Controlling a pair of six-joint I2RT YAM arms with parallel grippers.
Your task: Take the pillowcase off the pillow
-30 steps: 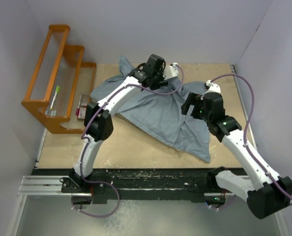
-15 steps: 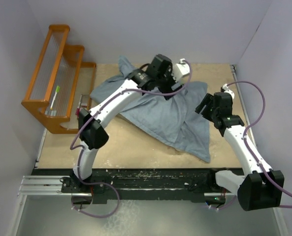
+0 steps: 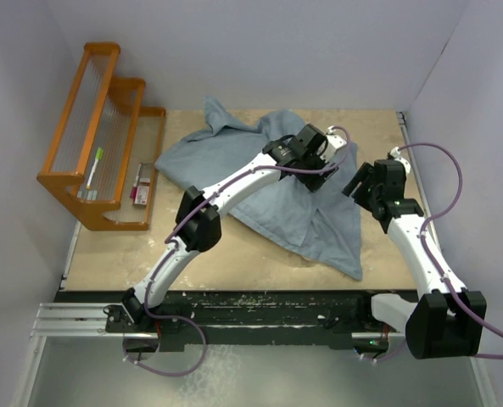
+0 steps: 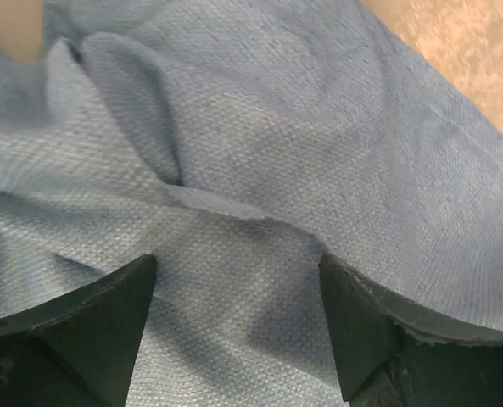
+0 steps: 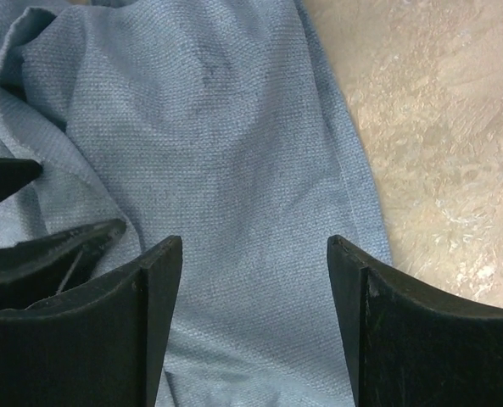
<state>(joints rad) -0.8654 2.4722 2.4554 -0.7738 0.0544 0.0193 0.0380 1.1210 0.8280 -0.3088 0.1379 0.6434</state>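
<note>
The pillowcase lies crumpled on the table with its plain blue-grey face up. It fills the left wrist view and most of the right wrist view. No cream pillow shows in any view. My left gripper is open and empty, its jaws spread just above a fold of the cloth. My right gripper is open and empty over the cloth's right edge. The dark fingers of the left gripper show at its left.
An orange wire rack stands at the left, with a green pen and small packets by it. Bare tan tabletop lies in front of the cloth and to its right. Walls close in on three sides.
My left arm has swung right and nearer across the cloth, from the back middle to its right part. My right gripper has drawn back right, from the cloth's right part to its edge.
</note>
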